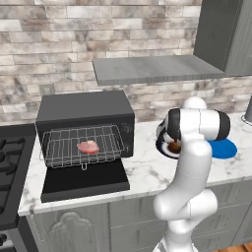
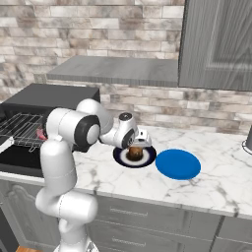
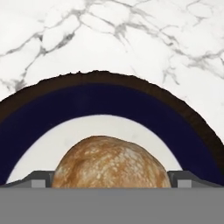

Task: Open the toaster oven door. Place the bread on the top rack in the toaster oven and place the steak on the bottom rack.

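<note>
marble counter (image 1: pixel 147 172) runs under everything, brick wall behind it. toaster oven (image 1: pixel 83 110) sits well off to my gripper's left on the counter, beside the gas stove (image 1: pixel 12 162). toaster oven door (image 1: pixel 83 183) is dropped flat open toward me. bottom rack (image 1: pixel 81 147) is pulled partway out over the door, with the steak (image 1: pixel 88 146) lying on it; top rack (image 2: pixel 22 121) shows as a wire grid above it in the right base view, nothing visible on it. blue round plate (image 2: pixel 178 164) lies just right of my gripper on the counter. dark-rimmed plate (image 3: pixel 109 98) with a white centre is directly under my gripper. bread (image 3: pixel 111 162) sits on that plate's centre, right between my fingertips (image 3: pixel 37 180), one tip on each side of it. my gripper (image 2: pixel 136 147) is spread wide, pointed down over the bread, jaws straddling it; can't tell if the pads touch the crust.
</note>
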Available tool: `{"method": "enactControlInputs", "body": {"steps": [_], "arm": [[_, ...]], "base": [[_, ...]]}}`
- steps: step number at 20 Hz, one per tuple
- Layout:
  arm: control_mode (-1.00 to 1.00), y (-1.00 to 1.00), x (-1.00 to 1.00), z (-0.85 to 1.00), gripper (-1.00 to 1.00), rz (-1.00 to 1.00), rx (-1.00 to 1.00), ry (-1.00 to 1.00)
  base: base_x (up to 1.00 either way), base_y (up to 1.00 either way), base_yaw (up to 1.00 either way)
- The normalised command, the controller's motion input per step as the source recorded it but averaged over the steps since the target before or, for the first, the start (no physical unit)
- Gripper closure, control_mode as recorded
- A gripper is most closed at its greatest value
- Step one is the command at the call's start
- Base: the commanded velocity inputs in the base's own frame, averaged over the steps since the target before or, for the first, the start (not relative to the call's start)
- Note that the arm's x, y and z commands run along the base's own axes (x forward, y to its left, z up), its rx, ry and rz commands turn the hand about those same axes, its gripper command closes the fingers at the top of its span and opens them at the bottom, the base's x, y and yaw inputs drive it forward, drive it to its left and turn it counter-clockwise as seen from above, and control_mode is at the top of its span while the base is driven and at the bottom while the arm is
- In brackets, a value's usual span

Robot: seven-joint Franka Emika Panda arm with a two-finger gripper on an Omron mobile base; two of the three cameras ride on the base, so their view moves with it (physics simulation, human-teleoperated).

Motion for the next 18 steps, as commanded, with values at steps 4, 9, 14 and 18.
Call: {"method": "enactControlInputs", "body": {"steps": [4,9,14,18], "arm": [[-1.00,-0.28,-0.14,-0.11,1.00,0.00,0.01,0.03],[-1.00,-0.23,-0.70,0.55,1.00,0.04,0.17,-0.16],[-1.00,0.07,-0.58,0.81,1.00,0.24,0.08,-0.14],[-1.00,0.00,-0.44,0.95,1.00,0.32,0.08,-0.07]], "base": [[0.00,0.00,0.00],[0.00,0.00,0.00],[0.00,0.00,0.00],[0.00,0.00,0.00]]}}
